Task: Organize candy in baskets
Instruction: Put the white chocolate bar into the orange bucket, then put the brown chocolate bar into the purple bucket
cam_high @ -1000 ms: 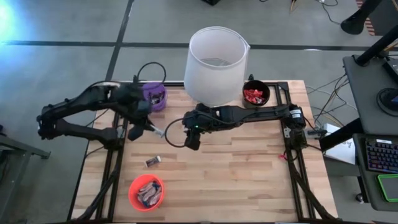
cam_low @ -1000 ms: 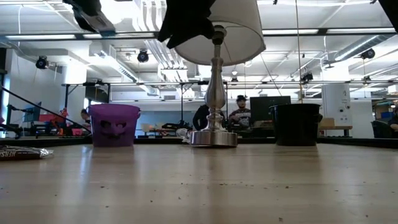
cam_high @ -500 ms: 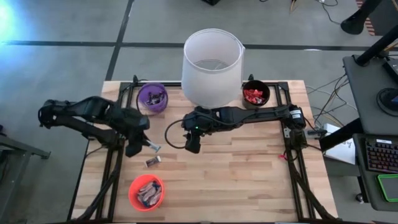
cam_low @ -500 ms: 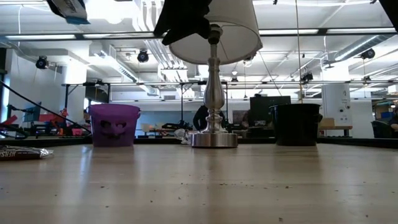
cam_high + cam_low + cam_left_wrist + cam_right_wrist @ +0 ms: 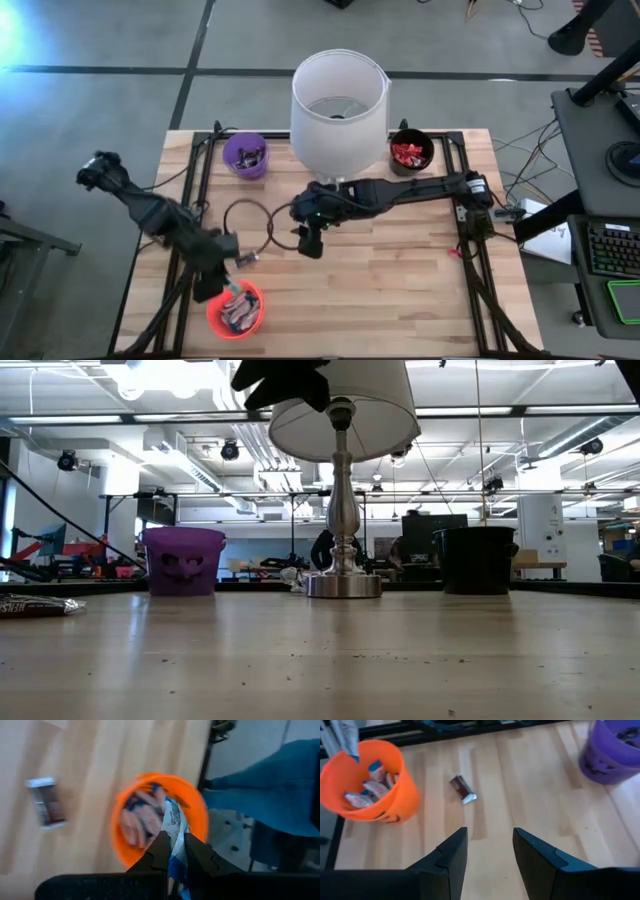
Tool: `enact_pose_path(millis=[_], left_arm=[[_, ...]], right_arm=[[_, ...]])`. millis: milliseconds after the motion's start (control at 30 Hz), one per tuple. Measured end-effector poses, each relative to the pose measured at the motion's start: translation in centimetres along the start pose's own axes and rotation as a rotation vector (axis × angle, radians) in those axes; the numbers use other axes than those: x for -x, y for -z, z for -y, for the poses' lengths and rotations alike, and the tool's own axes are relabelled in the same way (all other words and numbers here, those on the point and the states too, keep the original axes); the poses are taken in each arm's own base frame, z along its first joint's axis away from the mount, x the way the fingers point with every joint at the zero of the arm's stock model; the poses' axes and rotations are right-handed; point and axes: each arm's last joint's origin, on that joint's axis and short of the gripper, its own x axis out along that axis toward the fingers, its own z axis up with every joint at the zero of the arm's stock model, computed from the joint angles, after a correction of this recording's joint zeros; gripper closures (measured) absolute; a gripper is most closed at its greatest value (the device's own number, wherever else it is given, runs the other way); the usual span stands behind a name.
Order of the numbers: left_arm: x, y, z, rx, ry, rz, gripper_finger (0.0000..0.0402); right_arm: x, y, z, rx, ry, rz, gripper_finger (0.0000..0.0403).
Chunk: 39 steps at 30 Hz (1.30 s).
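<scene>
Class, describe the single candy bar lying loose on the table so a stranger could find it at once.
Start at the orange basket near the table's front left corner. Just behind it, toward the white lampshade, a small dark-wrapped candy bar lies flat on the bare wood. It is the only candy outside a basket and not in a gripper.

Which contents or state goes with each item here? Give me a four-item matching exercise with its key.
Column one:
1. orange basket
2. black basket
3. left claw
4. right claw

Column two:
A. holds red-wrapped candy
B. open, over bare table
C. holds blue-and-white candy
D. shut on a blue-and-white candy, above a basket

Pairs: 1-C, 2-A, 3-D, 4-B
</scene>
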Motion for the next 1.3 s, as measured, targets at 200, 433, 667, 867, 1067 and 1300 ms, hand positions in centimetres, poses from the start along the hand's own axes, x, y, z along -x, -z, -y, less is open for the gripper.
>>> enact_pose_path(millis=[200, 433, 667, 867, 1067, 1300], left_arm=[[-2.9, 1.1, 2.7, 0.039, 0.005, -0.037, 0.0395], [-6.0, 1.5, 3.5, 0.035, -0.08, -0.113, 0.0393], [-7.1, 1.5, 3.7, 0.088, -0.092, -0.176, 0.0344], [-7.2, 1.6, 3.8, 0.11, -0.081, -0.207, 0.0281], [-6.8, 1.5, 2.6, 0.106, -0.239, -0.077, 0.0252], [-4.9, 2.0, -0.1, 0.248, -0.574, 0.092, 0.0251]], right_arm=[[0.1, 0.4, -1.7, 0.03, -0.029, -0.004, 0.0248], [0.2, 0.7, -3.0, 0.048, -0.05, -0.005, 0.0241], [0.4, 1.1, -4.4, 0.069, -0.074, -0.01, 0.0236], [0.6, 1.5, -5.9, 0.067, -0.099, -0.015, 0.0234], [1.5, 2.2, -7.4, 0.087, -0.12, -0.045, 0.0236], [1.2, 3.1, -8.0, 0.062, -0.11, -0.092, 0.0234]])
